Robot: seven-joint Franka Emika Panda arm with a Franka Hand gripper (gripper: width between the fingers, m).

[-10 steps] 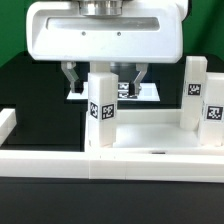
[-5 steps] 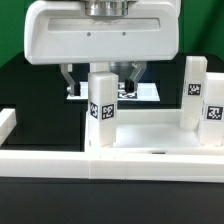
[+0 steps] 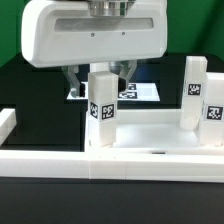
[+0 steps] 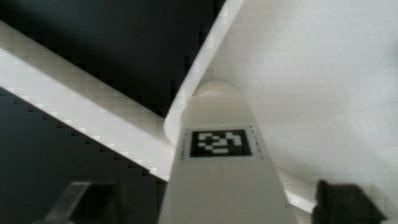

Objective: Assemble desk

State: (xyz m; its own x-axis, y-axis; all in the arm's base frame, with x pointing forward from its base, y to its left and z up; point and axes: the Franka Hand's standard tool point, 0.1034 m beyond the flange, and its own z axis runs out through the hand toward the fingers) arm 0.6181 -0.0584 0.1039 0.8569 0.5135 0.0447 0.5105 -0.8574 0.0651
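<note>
A white square leg (image 3: 102, 105) with a black-white tag stands upright at the left end of the white desk tabletop (image 3: 150, 135). My gripper (image 3: 98, 78) hangs just above and around its top, with a finger (image 3: 72, 82) on each side. In the wrist view the leg (image 4: 222, 170) runs between the dark fingers (image 4: 80, 205) with a gap on both sides, so the gripper (image 4: 208, 208) is open. A second tagged leg (image 3: 195, 95) stands upright at the exterior view's right. The tabletop's white surface (image 4: 320, 80) fills part of the wrist view.
The long white border rail (image 3: 100, 165) runs along the front and turns up at the exterior view's left (image 3: 8, 122). The marker board (image 3: 142, 92) lies behind the legs on the black table. Another tagged white part (image 3: 215, 108) shows at the right edge.
My gripper has drifted slightly toward the exterior view's left. The leg and the tabletop have not moved.
</note>
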